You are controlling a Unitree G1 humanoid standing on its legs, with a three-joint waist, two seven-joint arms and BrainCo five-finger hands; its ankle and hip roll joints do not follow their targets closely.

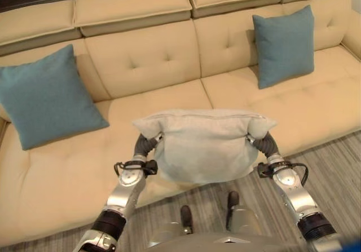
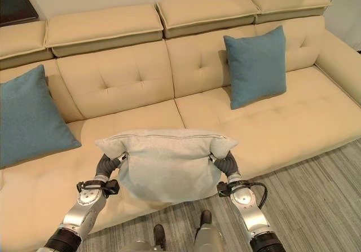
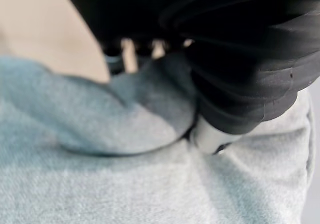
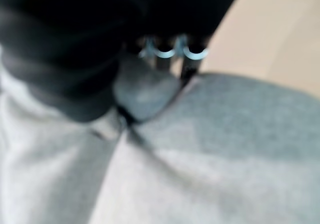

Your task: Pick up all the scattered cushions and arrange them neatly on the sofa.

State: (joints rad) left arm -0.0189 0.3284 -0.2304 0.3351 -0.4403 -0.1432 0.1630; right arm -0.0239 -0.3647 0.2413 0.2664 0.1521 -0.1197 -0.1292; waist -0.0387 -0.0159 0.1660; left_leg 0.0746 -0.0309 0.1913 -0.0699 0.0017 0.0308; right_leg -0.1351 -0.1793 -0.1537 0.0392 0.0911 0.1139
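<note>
Beige tufted sofa [image 2: 141,83] along the back, two blue cushions propped on it: one at left end [image 2: 28,116], one right of centre [image 2: 255,66]. Light grey cushion [image 2: 166,164] held up over the seat's front edge, between both hands. Left hand [image 3: 210,134] and right hand [image 4: 145,91] each pinch a top corner, fingers clenched into the fabric.

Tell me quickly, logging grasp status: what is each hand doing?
Left hand: shut on the pale grey fabric cushion, at one upper corner.
Right hand: shut on its other corner.
</note>
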